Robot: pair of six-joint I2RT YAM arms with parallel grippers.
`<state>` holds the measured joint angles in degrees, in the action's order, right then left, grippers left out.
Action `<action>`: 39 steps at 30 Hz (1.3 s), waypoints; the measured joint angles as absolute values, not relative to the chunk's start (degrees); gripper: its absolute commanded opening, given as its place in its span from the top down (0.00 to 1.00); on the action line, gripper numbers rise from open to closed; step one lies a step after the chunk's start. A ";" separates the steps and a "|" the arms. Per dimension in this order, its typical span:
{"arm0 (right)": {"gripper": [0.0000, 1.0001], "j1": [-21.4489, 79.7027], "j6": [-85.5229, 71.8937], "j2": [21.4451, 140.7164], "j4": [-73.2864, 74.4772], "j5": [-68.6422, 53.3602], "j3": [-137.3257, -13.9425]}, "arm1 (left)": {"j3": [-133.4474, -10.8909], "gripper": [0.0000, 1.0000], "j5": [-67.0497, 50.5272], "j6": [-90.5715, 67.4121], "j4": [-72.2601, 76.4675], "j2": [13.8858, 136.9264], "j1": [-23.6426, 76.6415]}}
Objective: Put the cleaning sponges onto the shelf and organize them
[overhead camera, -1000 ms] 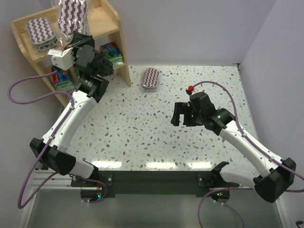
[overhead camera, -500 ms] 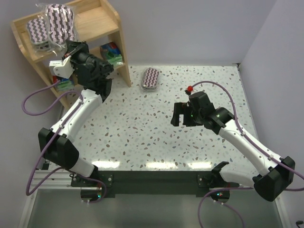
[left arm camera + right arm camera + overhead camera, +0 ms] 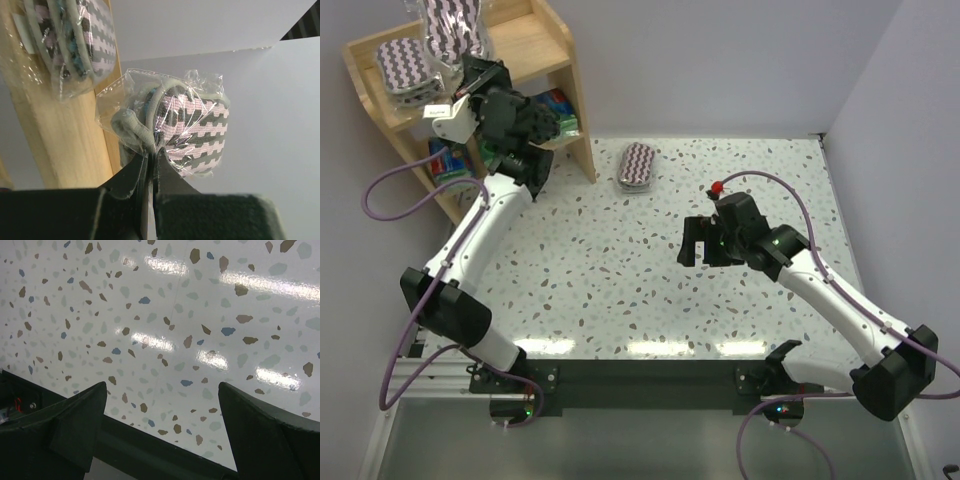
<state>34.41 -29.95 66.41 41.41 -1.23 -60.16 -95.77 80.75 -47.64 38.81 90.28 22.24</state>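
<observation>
I see left gripper (image 3: 151, 155) pinched tight on wrap edge of held zigzag pack (image 3: 190, 127), up at top board of shelf (image 3: 535, 45), table's 10 o'clock corner. At its 9 o'clock, second zigzag pack (image 3: 402, 62) flat on board. On table (image 3: 620, 280), third zigzag pack (image 3: 638, 163), 12 o'clock. Right gripper (image 3: 162, 405) jaws wide apart, empty.

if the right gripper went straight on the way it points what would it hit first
Likely the bare speckled tabletop; nothing else shows ahead of the open right gripper.
</observation>
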 measured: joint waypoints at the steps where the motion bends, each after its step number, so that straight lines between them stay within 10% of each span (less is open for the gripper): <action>1: 0.04 34.41 -29.98 66.41 41.41 -1.26 -60.16 | -96.25 1.00 80.09 -49.67 36.99 90.35 22.20; 17: 0.04 34.41 -30.06 66.35 41.10 -1.54 -58.13 | -108.25 0.86 67.44 -87.46 -6.57 97.30 16.45; 27: 0.04 34.41 -30.39 66.35 40.73 -2.57 -57.87 | -108.86 0.40 66.52 -87.42 -6.48 97.25 16.51; 39: 0.04 34.41 -30.44 66.37 40.66 -2.68 -57.87 | -102.02 0.38 62.89 -66.46 15.64 93.43 19.73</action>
<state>34.41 -30.44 66.37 40.66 -2.68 -57.87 -102.02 62.89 -66.46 15.64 93.43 19.73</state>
